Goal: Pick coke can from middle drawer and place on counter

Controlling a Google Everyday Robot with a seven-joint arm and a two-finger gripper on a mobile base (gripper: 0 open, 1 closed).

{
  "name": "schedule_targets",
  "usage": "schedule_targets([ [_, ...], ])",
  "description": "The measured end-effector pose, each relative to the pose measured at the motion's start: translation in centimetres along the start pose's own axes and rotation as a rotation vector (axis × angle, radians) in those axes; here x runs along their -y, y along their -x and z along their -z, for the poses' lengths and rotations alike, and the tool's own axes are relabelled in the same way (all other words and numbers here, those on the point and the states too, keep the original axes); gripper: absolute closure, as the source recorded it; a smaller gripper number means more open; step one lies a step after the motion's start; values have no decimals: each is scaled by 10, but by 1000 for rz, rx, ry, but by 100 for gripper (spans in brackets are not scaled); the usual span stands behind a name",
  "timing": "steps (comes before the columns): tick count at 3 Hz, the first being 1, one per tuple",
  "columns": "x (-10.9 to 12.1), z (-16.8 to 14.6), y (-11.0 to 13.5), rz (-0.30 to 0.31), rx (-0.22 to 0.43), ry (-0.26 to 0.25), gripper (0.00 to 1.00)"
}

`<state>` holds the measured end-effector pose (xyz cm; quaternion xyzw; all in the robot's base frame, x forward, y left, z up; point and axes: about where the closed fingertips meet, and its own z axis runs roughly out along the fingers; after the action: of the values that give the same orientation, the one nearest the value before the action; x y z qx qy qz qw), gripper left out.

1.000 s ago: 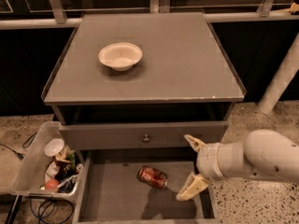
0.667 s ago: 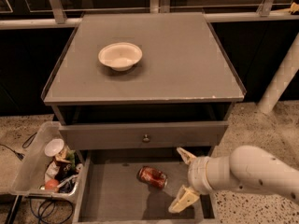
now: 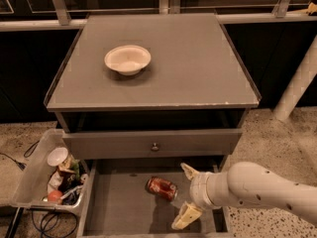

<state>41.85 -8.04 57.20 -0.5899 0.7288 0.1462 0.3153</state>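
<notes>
Middle drawer (image 3: 116, 209) is pulled out, with bare floor left of the coke can (image 3: 161, 188) and thin walls on both sides. The knobbed drawer front (image 3: 148, 144) hangs over its back edge. The can lies on its side right of centre on the drawer floor, long axis roughly left-right, its right end angled toward the front. The gripper (image 3: 183, 196) is just beside that end, its 2 fingers spread wide and holding nothing. Up on the counter (image 3: 188, 63), 1 white bowl (image 3: 127, 59) sits left of centre, with open surface to its right.
</notes>
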Motion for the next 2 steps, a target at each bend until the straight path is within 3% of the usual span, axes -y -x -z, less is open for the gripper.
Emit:
schedule_targets([
  [2, 13, -46, -7, 2, 26, 13, 0],
])
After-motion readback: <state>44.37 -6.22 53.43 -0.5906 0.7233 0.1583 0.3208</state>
